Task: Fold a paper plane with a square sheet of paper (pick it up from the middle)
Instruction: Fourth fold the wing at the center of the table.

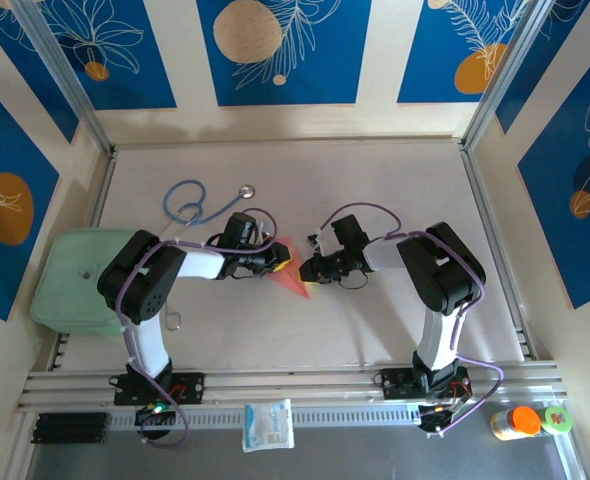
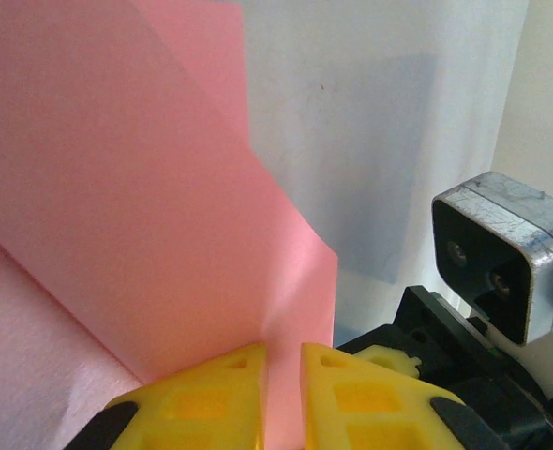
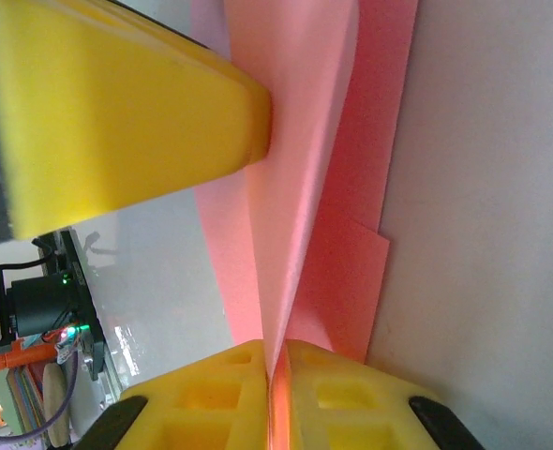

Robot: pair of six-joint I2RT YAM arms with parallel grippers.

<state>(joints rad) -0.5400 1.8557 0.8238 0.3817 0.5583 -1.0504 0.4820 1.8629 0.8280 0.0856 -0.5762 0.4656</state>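
The salmon-pink sheet of paper [image 1: 288, 272] is folded into layered flaps and stands off the table at mid-table, between my two grippers. My left gripper [image 1: 275, 262] reaches in from the left. In the left wrist view its yellow jaws [image 2: 284, 361] stand a narrow gap apart with the paper [image 2: 145, 206] running through it. My right gripper [image 1: 308, 272] comes in from the right. In the right wrist view that gripper [image 3: 275, 361] has its jaws slightly apart around a creased edge of the paper [image 3: 305, 187]. A left finger [image 3: 127, 112] touches the paper's side.
A blue stethoscope [image 1: 200, 205] lies behind the left arm. A pale green pad [image 1: 70, 285] rests at the left edge. A white packet [image 1: 268, 425] and an orange-capped bottle [image 1: 520, 422] sit on the near rail. Metal frame rails border the table.
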